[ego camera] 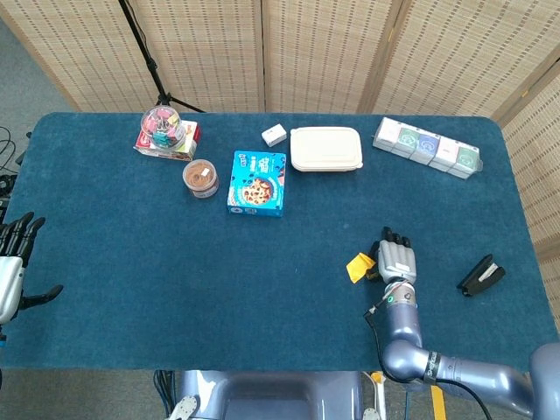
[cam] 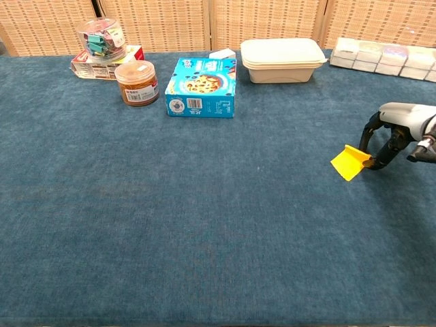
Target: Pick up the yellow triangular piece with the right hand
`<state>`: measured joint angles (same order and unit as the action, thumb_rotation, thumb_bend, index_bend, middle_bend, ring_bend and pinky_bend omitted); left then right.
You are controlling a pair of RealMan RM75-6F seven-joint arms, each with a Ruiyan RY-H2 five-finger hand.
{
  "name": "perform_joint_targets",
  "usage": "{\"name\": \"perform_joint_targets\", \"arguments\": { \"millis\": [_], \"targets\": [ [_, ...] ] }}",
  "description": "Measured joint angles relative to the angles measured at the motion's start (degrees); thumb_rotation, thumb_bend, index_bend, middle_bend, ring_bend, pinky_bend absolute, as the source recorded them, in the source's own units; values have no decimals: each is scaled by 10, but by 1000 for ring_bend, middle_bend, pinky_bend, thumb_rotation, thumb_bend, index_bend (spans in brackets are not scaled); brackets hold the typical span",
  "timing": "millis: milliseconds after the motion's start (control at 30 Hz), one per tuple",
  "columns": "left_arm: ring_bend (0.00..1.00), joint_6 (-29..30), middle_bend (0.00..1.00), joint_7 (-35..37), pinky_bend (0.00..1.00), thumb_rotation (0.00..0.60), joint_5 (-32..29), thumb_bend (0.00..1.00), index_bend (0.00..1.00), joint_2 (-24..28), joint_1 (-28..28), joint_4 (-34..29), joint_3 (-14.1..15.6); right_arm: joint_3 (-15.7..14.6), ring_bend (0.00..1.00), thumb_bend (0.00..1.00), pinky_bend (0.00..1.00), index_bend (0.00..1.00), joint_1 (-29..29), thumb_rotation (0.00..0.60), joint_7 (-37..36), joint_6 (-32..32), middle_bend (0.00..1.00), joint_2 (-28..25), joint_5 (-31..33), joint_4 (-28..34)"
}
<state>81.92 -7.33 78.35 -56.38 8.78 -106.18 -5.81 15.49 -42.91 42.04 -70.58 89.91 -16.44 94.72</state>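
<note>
The yellow triangular piece (ego camera: 358,266) (cam: 350,163) lies right of the table's middle, toward the near edge. Its right edge is tipped up off the blue cloth. My right hand (ego camera: 395,260) (cam: 394,129) is directly to its right, and the fingertips (cam: 368,162) pinch that raised edge. In the head view the hand covers part of the piece. My left hand (ego camera: 12,265) hangs off the table's left edge with its fingers spread and nothing in it.
A black stapler (ego camera: 481,275) lies right of the right hand. Further back stand a blue cookie box (ego camera: 257,183), a brown jar (ego camera: 200,178), a cream lidded container (ego camera: 325,149), a row of small packs (ego camera: 427,146) and a candy tub (ego camera: 164,129).
</note>
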Motion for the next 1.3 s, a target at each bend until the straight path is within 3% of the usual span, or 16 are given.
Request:
{"name": "perform_joint_targets", "arguments": {
  "millis": [500, 1300],
  "targets": [
    [0, -1, 0, 6, 0, 600, -2, 0, 0, 2, 0, 1, -1, 3, 0, 462, 0, 485, 0, 600, -8, 4, 0, 20, -10, -40],
    [0, -2, 0, 8, 0, 600, 0, 0, 0, 2, 0, 1, 1, -1, 0, 578, 0, 586, 7, 600, 4, -8, 0, 31, -38, -49]
  ]
}}
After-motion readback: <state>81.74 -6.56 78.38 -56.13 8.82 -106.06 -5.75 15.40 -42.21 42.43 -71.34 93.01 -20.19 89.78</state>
